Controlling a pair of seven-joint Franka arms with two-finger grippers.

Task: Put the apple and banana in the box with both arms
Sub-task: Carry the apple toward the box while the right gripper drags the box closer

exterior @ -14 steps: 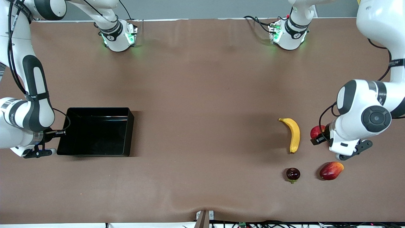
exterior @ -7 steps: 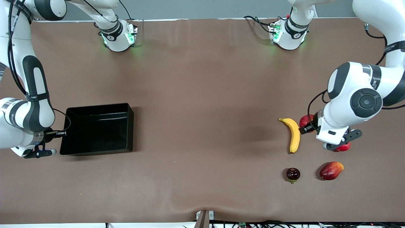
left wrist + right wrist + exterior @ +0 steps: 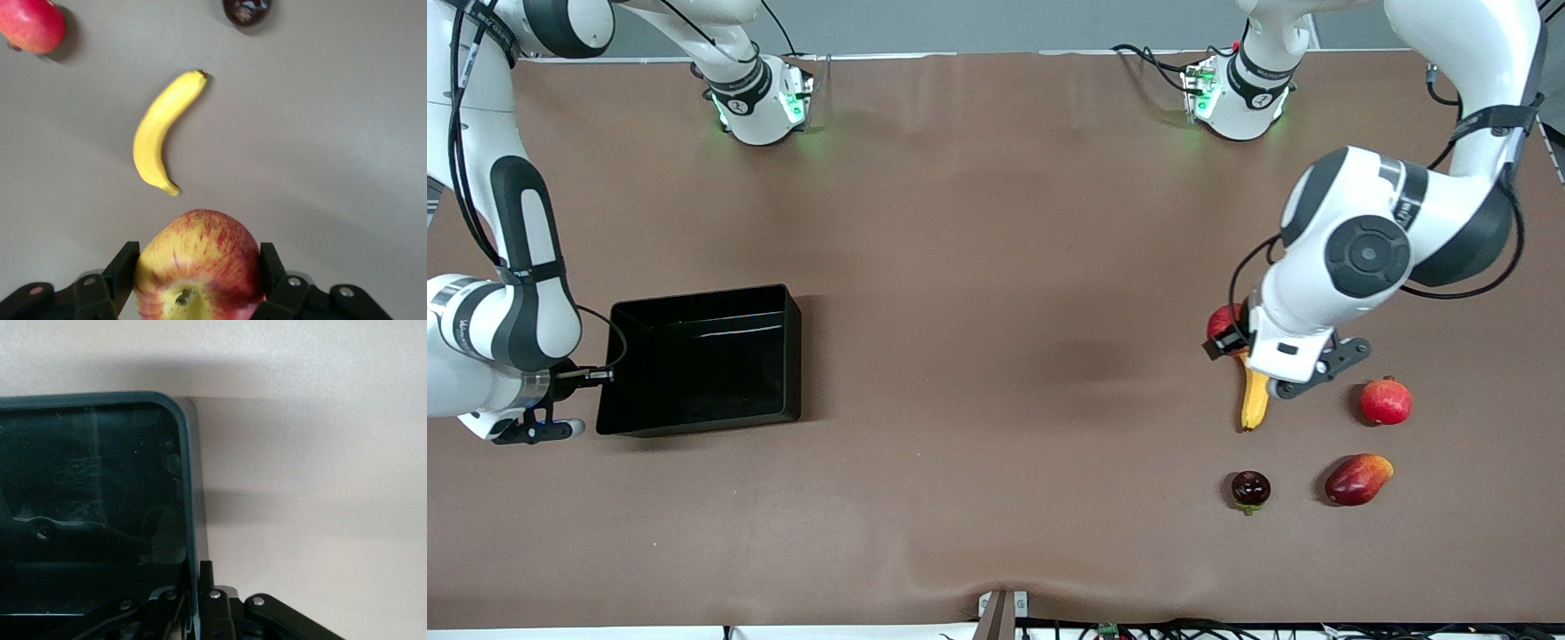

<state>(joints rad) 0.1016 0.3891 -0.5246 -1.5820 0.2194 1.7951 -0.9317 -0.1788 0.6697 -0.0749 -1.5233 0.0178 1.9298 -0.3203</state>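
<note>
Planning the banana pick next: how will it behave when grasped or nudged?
The banana lies flat on its curved side, so it probably won't roll. Nudged at one end, it would likely pivot. Its smooth, tapering skin may slip in a pincer unless it is gripped mid-body.

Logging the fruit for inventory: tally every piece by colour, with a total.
Yellow: 1, the long curved yellow banana
Red: 3, the streaked round apple, the plain round red fruit, the elongated red-orange fruit
Dark maroon: 1, the small round fruit
Total: 5
</note>
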